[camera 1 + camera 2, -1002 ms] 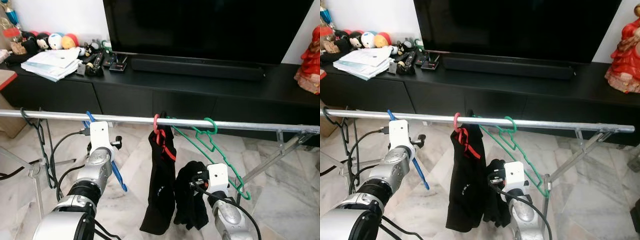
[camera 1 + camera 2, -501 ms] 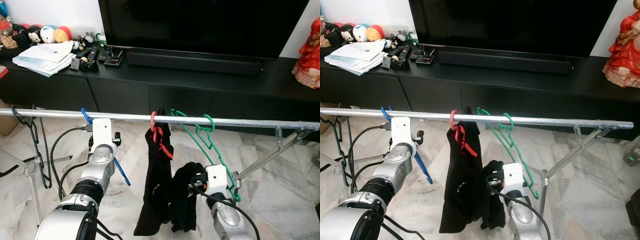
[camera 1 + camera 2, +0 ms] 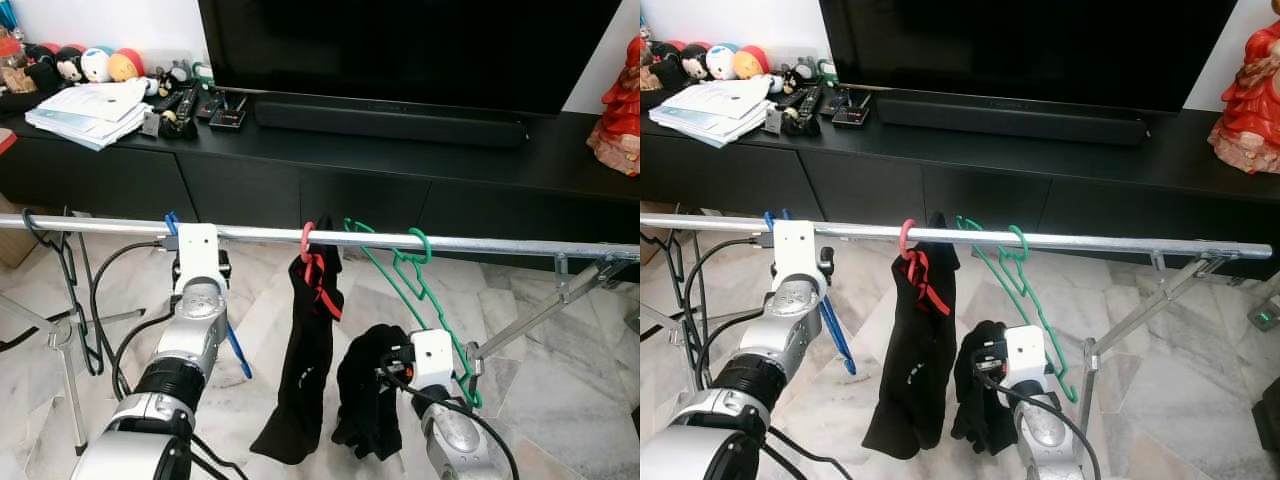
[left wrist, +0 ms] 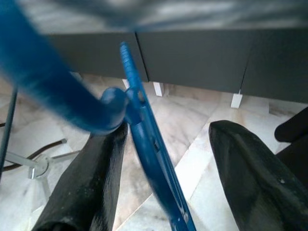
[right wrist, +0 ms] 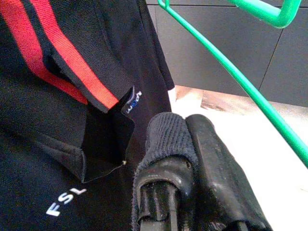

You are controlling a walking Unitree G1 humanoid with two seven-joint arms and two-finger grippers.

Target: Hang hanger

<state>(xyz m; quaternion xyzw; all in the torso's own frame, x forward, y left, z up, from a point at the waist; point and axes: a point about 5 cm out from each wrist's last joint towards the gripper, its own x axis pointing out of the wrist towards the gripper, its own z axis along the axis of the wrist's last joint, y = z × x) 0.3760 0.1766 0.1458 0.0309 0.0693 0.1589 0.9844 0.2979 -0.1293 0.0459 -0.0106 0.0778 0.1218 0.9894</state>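
Blue hanger (image 4: 149, 144) hooked on rail (image 3: 500, 243), betw. wide-apart fingers of left gripper (image 4: 163, 159); right gripper (image 5: 185, 178) pinches black cloth (image 5: 166, 139).

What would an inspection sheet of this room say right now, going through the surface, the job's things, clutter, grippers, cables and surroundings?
Surface: metal rail runs across the view above a marble floor.
Job's things: blue hanger hooked on the rail at the left gripper; green hanger hooked further right; pink hanger carries a black shirt; dark hanger at the far left.
Clutter: papers, plush toys and remotes on the TV cabinet.
Grippers: left gripper open, fingers either side of the blue hanger; right gripper shut on black cloth.
Cables: black cables loop along the left arm.
Surroundings: television, soundbar, red figurine.
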